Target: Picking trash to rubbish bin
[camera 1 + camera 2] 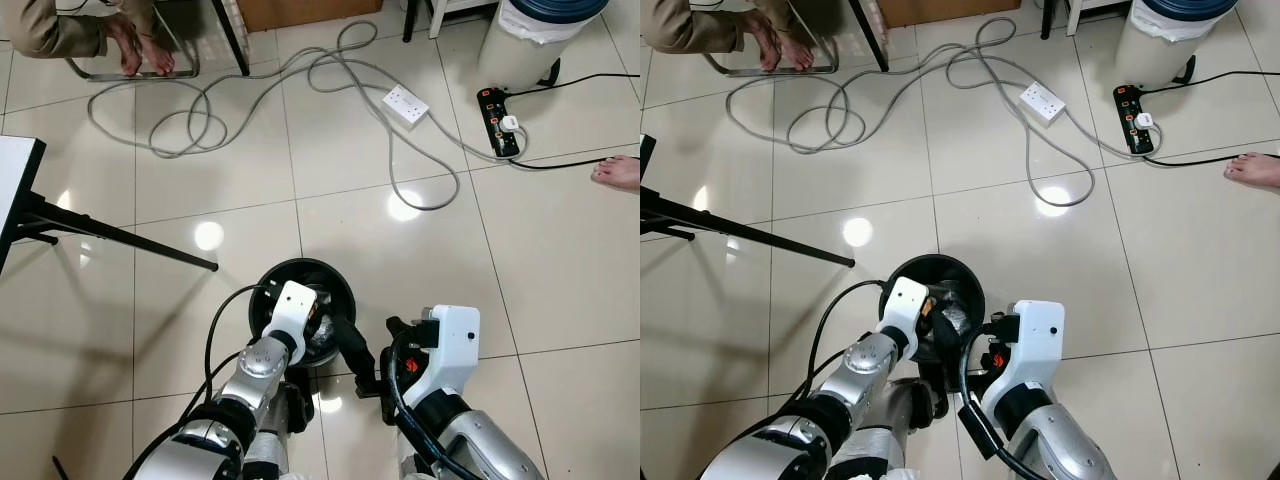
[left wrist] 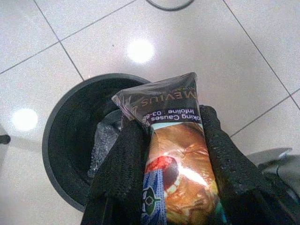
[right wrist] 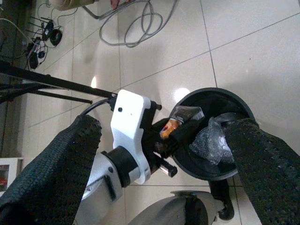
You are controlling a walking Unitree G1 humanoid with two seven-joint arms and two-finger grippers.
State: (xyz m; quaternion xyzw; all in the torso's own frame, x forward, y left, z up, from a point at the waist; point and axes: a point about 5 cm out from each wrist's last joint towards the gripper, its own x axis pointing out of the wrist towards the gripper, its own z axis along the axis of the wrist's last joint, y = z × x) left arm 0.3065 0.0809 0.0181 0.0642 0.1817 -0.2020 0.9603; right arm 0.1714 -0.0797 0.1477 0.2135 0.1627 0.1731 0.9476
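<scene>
Glossy plastic-wrapped cigarette pack (image 2: 173,154), matt black bin (image 2: 70,140), shiny smooth floor tiles (image 1: 380,130), crinkled clear plastic (image 3: 208,140)

A grey cable (image 1: 300,90) is looping across the upper floor, a white power strip (image 1: 405,104) lying beside a black one (image 1: 499,121)

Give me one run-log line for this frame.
left gripper: shut on cigarette pack, over black bin | right gripper: open, beside bin | crumpled plastic inside bin
</scene>
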